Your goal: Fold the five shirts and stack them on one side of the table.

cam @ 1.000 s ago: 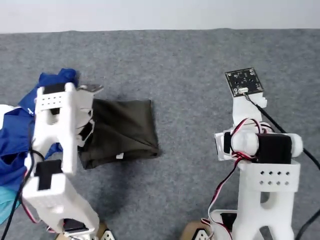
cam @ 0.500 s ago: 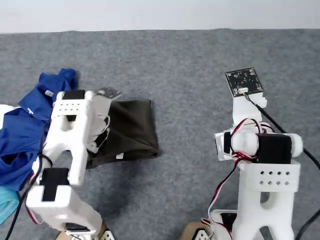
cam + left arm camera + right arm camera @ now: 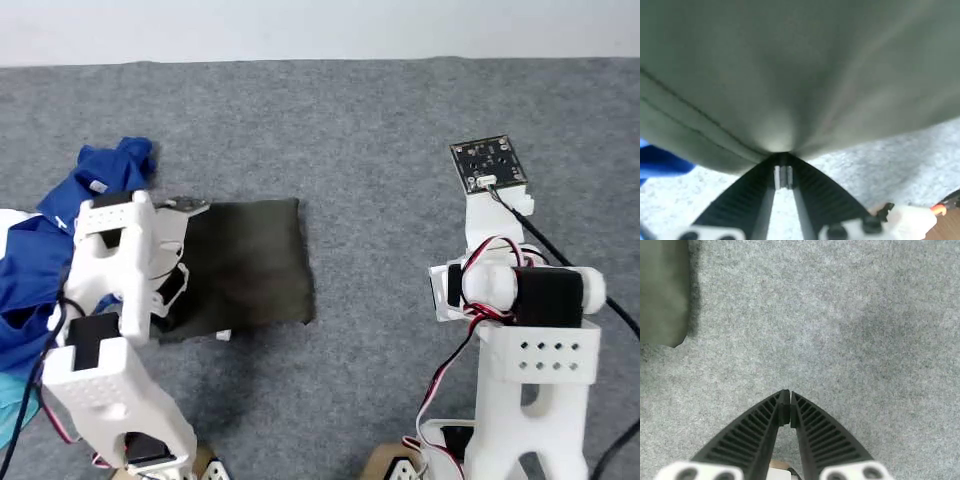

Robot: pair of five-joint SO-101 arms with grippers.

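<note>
A dark olive shirt (image 3: 250,265) lies folded flat as a rectangle on the grey table, left of centre. My left arm (image 3: 115,265) stands over its left edge. In the left wrist view my left gripper (image 3: 783,161) is shut on the edge of the olive shirt (image 3: 800,75), with the cloth bunched at its tips. A crumpled blue shirt (image 3: 50,240) lies heaped at the far left, and a teal one (image 3: 8,410) shows below it. My right gripper (image 3: 790,399) is shut with nothing in it above bare table, to the right of the olive shirt's corner (image 3: 662,295).
The right arm's base and body (image 3: 525,330) stand at the lower right. A strip of blue cloth (image 3: 660,162) lies beside the left gripper. Grey felt (image 3: 400,130) covers the table, with open room in the middle and at the back.
My left arm swung right and then back left with the olive shirt's edge. The crease along the shirt's lower right has gone and it lies flatter. The right arm stayed still.
</note>
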